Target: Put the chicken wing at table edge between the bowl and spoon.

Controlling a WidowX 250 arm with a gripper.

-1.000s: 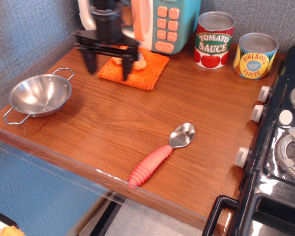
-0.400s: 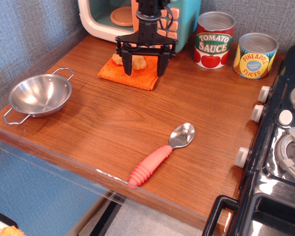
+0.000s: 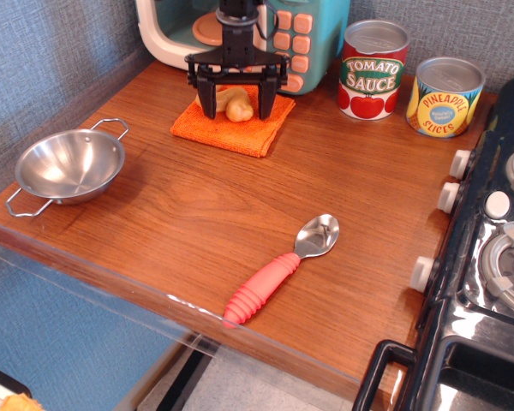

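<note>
My hand [image 3: 237,101] straddles the chicken wing [image 3: 237,103] on the cloth [image 3: 231,127] at the table's [image 3: 197,223] back. Bowl [image 3: 68,164] sits left, spoon [image 3: 280,270] front, cans [image 3: 373,68] right of the cloth.

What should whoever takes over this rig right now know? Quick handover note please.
Gripper: open, fingers straddling the chicken wing, not closed on it.
Chicken wing: on the orange cloth at the back of the table, in front of the toy microwave.
Bowl: left side, near the front edge. Spoon: right of it, handle tip at the front edge.
Done: gripper lined up over the wing.
Left: close on it, lift, carry to the front edge between bowl and spoon, release.
</note>
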